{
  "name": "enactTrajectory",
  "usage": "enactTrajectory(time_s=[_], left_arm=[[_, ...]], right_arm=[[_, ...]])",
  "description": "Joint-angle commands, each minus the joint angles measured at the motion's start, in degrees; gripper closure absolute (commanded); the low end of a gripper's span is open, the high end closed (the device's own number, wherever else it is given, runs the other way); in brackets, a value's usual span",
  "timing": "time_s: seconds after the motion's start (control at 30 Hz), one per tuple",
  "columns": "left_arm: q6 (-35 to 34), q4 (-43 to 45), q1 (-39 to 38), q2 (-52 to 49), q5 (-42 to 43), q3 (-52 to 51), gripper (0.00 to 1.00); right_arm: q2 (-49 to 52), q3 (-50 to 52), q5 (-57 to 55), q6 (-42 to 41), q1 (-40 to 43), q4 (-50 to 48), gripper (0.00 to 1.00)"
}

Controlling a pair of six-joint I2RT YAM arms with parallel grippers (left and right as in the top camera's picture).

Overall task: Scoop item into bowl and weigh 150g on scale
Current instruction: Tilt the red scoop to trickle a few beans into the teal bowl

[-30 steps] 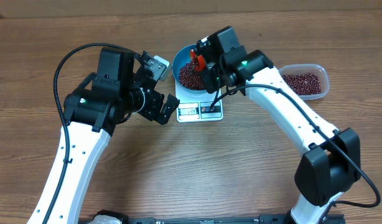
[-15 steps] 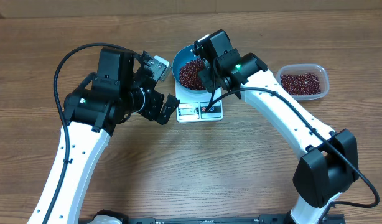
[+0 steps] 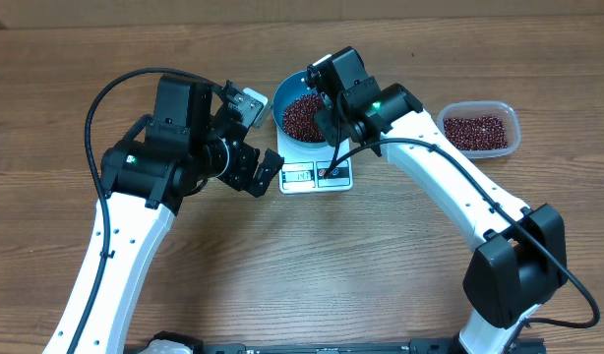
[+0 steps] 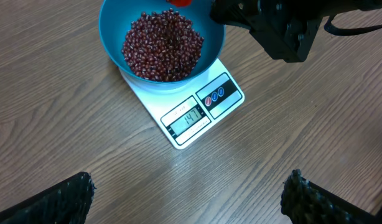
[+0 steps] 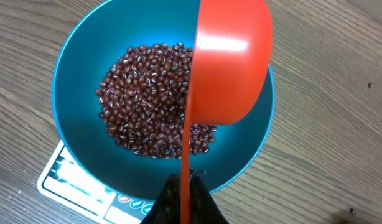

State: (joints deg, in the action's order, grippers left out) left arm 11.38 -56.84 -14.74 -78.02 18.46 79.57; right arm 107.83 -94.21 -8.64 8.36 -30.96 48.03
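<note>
- Bowl (image 4: 111, 31) sits on the scale (image 4: 190, 118), hiding most of the scale's platform.
- Tub (image 3: 514, 126) lies well apart from the bowl, on the right arm's side.
- Left gripper (image 4: 190, 186), spread and empty, hovers beside the bowl, off the scale's display edge.
- Scoop (image 5: 231, 62) hangs tipped directly above the bowl, its handle running back into the right gripper (image 5: 183, 194), which pinches it. Its mouth faces away, so the contents are unseen.
- Beans (image 4: 163, 43) lie heaped in the bowl; the display digits are easy to read.

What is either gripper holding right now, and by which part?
Right gripper grips the red-orange plastic scoop by its handle, tipped over the round blue bowl. Left gripper is open, holding nothing.
</note>
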Motion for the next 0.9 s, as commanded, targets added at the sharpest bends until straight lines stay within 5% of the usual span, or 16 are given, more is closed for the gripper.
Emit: enactTrajectory(time_s=[0.0, 0.87], left_arm=[[0.87, 0.09, 0.09, -0.35, 0.42, 0.83, 0.00], [0.85, 0.09, 0.11, -0.35, 0.42, 0.83, 0.01]], right_arm=[[-0.59, -1.55, -0.81, 1.14, -0.20, -0.44, 0.96], [-0.68, -2.12, -8.68, 17.51, -1.25, -5.53, 0.96]])
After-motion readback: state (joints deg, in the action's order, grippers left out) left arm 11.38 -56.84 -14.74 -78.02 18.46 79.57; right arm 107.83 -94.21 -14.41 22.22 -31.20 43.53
